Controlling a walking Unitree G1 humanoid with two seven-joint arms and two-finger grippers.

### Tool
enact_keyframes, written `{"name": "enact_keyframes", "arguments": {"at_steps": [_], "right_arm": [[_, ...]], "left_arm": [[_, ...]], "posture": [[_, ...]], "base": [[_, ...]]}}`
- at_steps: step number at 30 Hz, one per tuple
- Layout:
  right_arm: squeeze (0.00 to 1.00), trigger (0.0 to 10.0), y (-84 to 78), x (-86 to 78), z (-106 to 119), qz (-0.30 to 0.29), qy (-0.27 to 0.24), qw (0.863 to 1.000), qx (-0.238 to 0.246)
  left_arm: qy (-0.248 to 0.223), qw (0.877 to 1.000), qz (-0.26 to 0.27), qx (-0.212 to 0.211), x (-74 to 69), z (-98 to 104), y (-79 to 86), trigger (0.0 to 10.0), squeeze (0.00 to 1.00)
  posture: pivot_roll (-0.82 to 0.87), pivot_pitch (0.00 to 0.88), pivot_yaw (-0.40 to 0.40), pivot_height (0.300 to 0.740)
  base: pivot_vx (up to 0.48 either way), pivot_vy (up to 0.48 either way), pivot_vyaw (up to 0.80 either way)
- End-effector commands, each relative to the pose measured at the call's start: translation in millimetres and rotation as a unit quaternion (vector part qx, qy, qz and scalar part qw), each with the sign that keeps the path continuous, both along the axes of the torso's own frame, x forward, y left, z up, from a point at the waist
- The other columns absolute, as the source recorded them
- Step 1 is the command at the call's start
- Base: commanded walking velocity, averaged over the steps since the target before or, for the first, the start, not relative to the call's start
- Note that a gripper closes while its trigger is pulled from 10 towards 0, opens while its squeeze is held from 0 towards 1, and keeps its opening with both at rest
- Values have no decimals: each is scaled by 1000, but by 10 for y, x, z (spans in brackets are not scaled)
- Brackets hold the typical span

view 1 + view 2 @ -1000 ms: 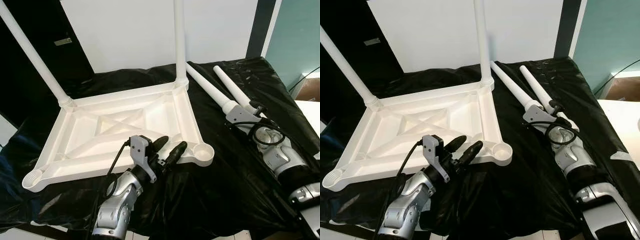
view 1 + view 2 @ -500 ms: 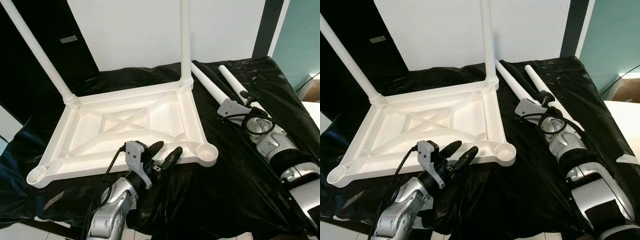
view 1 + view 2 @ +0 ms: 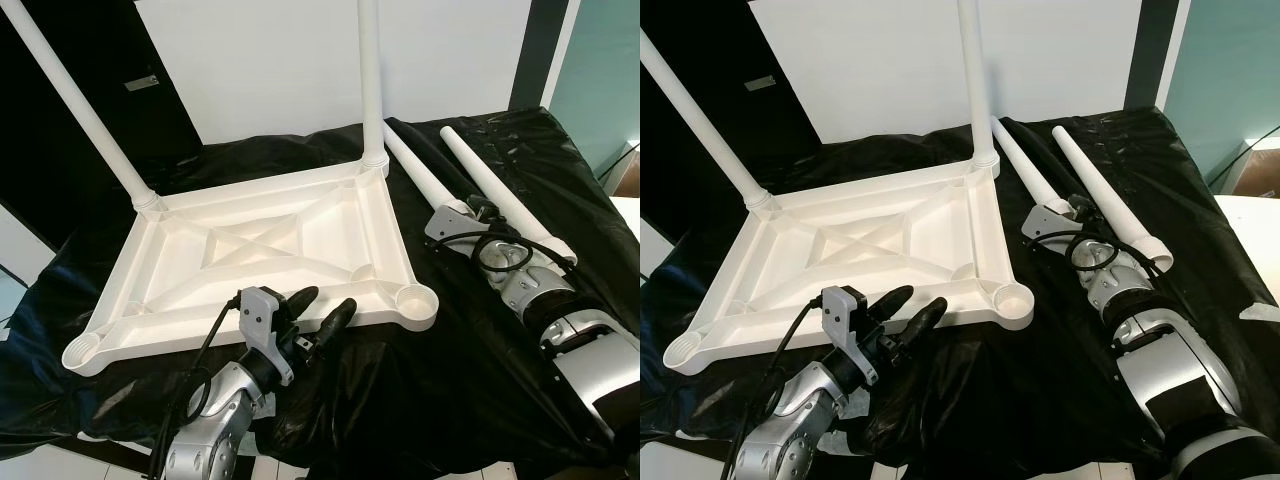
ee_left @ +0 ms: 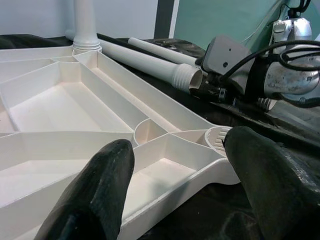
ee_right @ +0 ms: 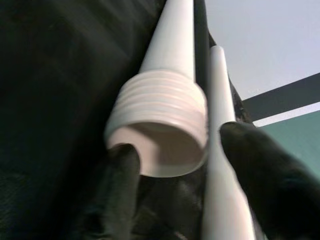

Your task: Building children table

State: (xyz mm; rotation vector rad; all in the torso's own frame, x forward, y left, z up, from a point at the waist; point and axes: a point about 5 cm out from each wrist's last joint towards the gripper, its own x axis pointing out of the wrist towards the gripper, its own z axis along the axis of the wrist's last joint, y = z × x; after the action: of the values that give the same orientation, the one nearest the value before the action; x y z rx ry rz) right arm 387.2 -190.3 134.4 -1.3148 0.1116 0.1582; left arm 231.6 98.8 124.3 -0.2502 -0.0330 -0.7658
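My right gripper (image 5: 175, 165) has jaws apart around the threaded end of a loose leg (image 5: 165, 115); I should centre it before clamping, left gripper (image 4: 175, 190) open, idle.

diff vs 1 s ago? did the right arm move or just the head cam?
The right tool has moved left to the inner loose leg, and its open fingers now bracket that leg's threaded end, not yet closed on it. Some of the shift is head-camera motion. Unchanged: left tool open at the near edge of the upturned tabletop, two legs screwed in, outer loose leg on the cloth.
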Motion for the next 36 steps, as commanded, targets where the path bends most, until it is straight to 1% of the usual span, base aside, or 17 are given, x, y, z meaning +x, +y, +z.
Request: {"name": "enact_keyframes", "arguments": {"at_steps": [1, 2, 5, 7, 10, 15, 17, 19, 20, 21, 23, 25, 27, 28, 29, 34, 36], "right_arm": [[0, 0, 56, -31, -105, 5, 18, 1000, 4], [0, 0, 56, -31, -105, 5, 18, 1000, 4], [0, 0, 66, -74, -209, -8, 22, 999, 34], [0, 0, 66, -74, -209, -8, 22, 999, 34], [0, 0, 57, -105, -266, -28, 10, 997, 70], [0, 0, 104, -109, -216, -28, -42, 994, 100], [0, 0, 120, -128, -158, -30, -93, 987, 125], [0, 0, 120, -128, -158, -30, -93, 987, 125], [0, 0, 152, -265, -143, -31, -165, 974, 154], [0, 0, 152, -265, -143, -31, -165, 974, 154], [0, 0, 168, -431, -167, -33, -204, 964, 169], [0, 0, 168, -431, -167, -33, -204, 964, 169], [0, 0, 157, -558, -215, -40, -217, 959, 177], [0, 0, 140, -623, -199, -40, -229, 956, 181], [0, 0, 116, -695, -107, -31, -255, 949, 180], [0, 0, 116, -710, -73, -27, -262, 948, 179], [0, 0, 119, -732, -10, -19, -276, 945, 175]], "left_arm": [[7, 1000, 4, 9, -14, -19, 35, 10000, 0], [7, 1000, 4, 9, -14, -19, 35, 10000, 0], [8, 1000, 6, 9, -9, -12, 37, 10000, 0], [8, 1000, 6, 9, -9, -12, 37, 10000, 0], [8, 1000, 3, 7, 13, -11, 12, 10000, 0], [7, 1000, -1, 7, 42, -7, -9, 10000, 0], [5, 1000, 0, 4, 56, -5, -28, 10000, 0], [5, 1000, 0, 4, 56, -5, -28, 10000, 0], [3, 1000, 3, -3, 71, -4, -42, 10000, 0], [3, 1000, 3, -3, 71, -4, -42, 10000, 0], [4, 1000, 4, -9, 85, -10, -62, 10000, 0], [4, 1000, 4, -9, 85, -10, -62, 10000, 0], [5, 1000, -1, -11, 97, -20, -86, 10000, 0], [5, 1000, -6, -13, 107, -25, -102, 10000, 0], [4, 1000, -16, -13, 133, -28, -134, 10000, 0], [3, 1000, -19, -13, 138, -27, -140, 10000, 0], [1, 1000, -22, -12, 150, -26, -147, 10000, 0]], "posture": [[152, 15, 179, 740], [152, 15, 179, 740], [149, 7, 178, 740], [149, 7, 178, 740], [128, 0, 183, 740], [115, 0, 178, 740], [107, 0, 166, 740], [107, 0, 166, 740], [84, 0, 159, 740], [84, 0, 159, 740], [65, 0, 157, 740], [65, 0, 157, 740], [42, 0, 162, 740], [32, 0, 164, 740], [12, 0, 165, 740], [12, 0, 165, 740], [-2, 0, 164, 740]], "base": [[0, 0, 0], [0, 0, 0], [0, 0, 0], [0, 0, 0], [0, 0, 0], [0, 0, 0], [0, 0, 0], [0, 0, 0], [0, 0, 0], [0, 0, 0], [0, 0, 0], [0, 0, 0], [0, 0, 0], [0, 0, 0], [0, 0, 0], [0, 0, 0], [0, 0, 0]]}}
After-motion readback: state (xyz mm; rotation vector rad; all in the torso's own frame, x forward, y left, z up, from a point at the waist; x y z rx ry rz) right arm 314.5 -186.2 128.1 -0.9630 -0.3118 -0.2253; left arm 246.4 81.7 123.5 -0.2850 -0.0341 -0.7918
